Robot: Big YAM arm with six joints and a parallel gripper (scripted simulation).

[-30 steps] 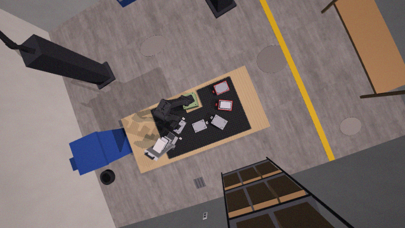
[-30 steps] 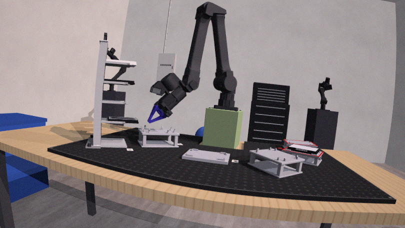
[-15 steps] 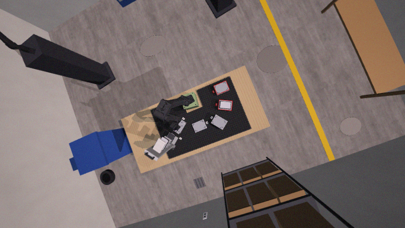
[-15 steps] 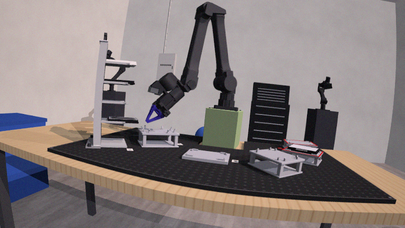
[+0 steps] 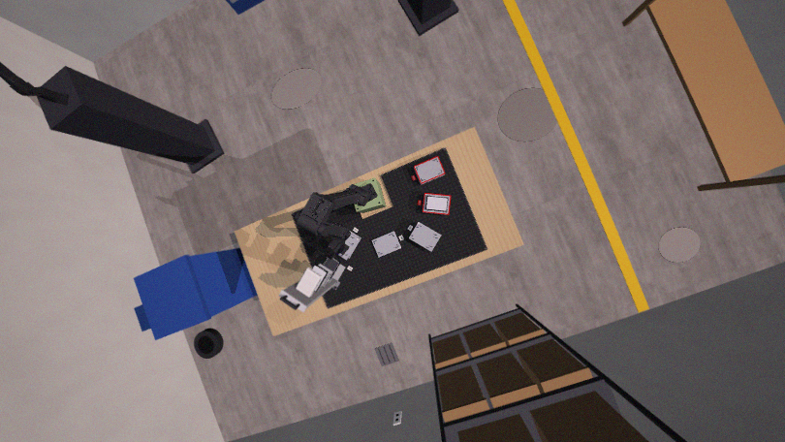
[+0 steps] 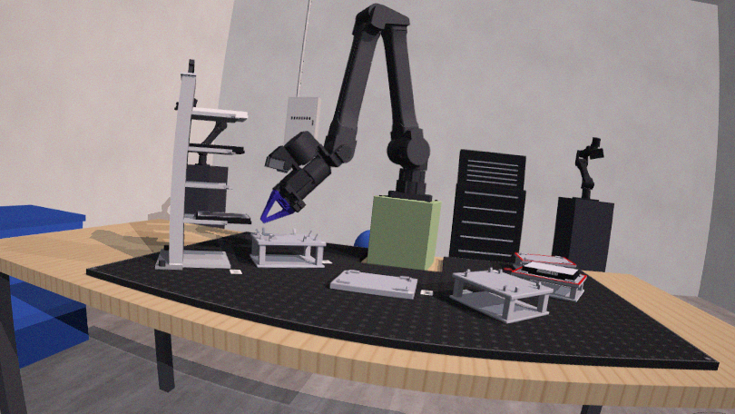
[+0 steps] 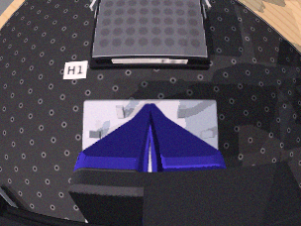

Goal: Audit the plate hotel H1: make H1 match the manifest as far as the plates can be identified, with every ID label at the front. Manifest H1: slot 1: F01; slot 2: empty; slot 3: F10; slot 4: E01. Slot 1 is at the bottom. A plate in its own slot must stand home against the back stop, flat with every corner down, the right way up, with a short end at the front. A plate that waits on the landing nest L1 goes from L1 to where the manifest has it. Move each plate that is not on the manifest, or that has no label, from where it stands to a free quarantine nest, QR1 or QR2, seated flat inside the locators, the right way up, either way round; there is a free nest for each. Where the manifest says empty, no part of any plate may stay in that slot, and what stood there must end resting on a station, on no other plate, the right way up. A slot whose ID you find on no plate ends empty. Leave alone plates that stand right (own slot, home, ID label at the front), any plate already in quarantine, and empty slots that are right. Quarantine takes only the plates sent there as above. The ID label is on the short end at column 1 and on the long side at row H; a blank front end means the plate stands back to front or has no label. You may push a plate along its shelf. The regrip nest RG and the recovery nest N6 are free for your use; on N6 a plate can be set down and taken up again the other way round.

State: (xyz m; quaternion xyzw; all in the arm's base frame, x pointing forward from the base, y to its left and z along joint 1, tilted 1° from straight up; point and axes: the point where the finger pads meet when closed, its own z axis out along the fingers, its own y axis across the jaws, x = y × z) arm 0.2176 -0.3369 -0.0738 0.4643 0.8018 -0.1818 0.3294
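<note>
My blue wedge-shaped fingers (image 6: 278, 210) are pressed together with nothing between them, the two tips meeting in one point. I hang over the low grey landing nest (image 6: 288, 248), just in front of the tall grey plate hotel (image 6: 183, 153) that stands near the left end of the table (image 6: 359, 354). From my wrist view, the dark perforated plate (image 7: 150, 12) on the hotel's bottom shelf lies straight ahead of my tips, beyond the small white H1 tag (image 7: 75, 69), with its long axis running away from me into the hotel and a short end facing me. That near end shows only a pale strip along its lower edge; I cannot read any label there. From the side, this plate (image 6: 221, 216) seems to jut out past the shelf front toward me, so I judge it not home. With my fingers clenched to a point and lined up on its short end, the coming move reads as a push along the shelf. Higher shelves carry a dark plate (image 6: 218, 149) and a white plate (image 6: 220, 113).
</note>
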